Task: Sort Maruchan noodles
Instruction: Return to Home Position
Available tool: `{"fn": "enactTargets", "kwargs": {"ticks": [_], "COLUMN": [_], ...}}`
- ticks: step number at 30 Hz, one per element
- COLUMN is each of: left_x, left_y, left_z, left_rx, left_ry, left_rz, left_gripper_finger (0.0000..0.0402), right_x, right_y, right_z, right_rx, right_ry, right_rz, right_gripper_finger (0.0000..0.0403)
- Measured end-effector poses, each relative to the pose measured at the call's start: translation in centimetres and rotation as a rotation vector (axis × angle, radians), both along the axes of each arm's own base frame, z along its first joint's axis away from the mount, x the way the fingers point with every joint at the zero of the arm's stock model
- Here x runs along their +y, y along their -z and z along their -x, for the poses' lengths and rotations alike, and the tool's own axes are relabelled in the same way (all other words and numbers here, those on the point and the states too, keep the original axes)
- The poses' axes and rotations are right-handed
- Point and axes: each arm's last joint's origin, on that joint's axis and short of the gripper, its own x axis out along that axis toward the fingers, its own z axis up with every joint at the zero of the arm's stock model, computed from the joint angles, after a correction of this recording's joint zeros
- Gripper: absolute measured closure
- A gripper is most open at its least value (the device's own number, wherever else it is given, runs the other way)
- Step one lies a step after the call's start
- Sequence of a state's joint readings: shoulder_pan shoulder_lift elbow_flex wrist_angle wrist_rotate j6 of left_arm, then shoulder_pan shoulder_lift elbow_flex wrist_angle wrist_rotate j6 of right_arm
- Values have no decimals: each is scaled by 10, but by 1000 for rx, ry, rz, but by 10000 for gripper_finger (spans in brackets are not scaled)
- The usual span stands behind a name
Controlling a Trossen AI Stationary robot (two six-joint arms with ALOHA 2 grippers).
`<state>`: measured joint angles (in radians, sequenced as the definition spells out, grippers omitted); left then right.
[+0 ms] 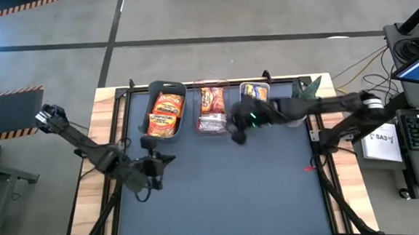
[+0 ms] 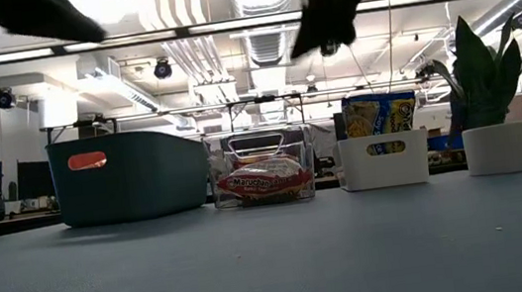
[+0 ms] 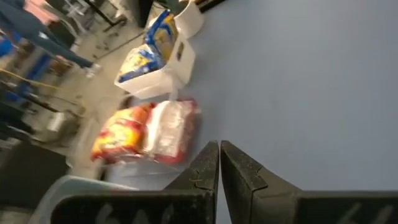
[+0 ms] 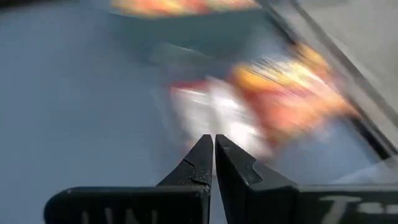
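Maruchan noodles (image 1: 165, 114) in bins (image 2: 135, 176), blue-grey mat (image 1: 229, 196), office (image 2: 233, 80)

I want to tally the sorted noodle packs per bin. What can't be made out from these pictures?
Teal bin: low view, its opaque wall hides the orange packs.
White bin: high view, the right arm covers its near end; blue-and-yellow packs uncountable.
Clear bin: red-and-white packs overlap in every view; count unclear.
Left arm: low view, top edge cuts it off.
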<state>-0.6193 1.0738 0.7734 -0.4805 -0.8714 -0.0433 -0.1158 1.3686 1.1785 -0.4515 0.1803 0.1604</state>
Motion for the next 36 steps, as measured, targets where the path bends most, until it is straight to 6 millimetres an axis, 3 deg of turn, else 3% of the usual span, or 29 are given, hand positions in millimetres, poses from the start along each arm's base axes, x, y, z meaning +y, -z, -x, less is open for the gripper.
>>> {"fn": "enactTargets", "kwargs": {"ticks": [5, 8, 11, 18, 25, 30, 36], "left_x": [-11, -14, -10, -10, -5, 16, 40], "left_y": [-10, -14, -16, -15, -21, -23, -21], "left_z": [29, 39, 43, 43, 22, 4, -10], "left_rx": [-107, -238, -358, -439, -523, -498, -389], "left_ry": [106, 158, 105, 34, -48, -18, 268], "left_rz": [136, 210, 322, 554, 318, 243, 235], "left_gripper_finger": [402, 402, 402, 402, 402, 402, 402], "right_x": [62, 78, 79, 77, 77, 76, 71], "right_y": [10, 26, 35, 47, 52, 50, 46], "right_z": [28, 52, 70, 91, 93, 100, 122], "right_rx": [-300, -391, -416, -467, -433, -463, -527], "right_ry": [-424, -473, -319, -165, -241, -264, -271], "right_rz": [71, 175, 228, -57, 80, 122, 135], "right_gripper_finger": [394, 394, 394, 394, 394, 394, 394]}}
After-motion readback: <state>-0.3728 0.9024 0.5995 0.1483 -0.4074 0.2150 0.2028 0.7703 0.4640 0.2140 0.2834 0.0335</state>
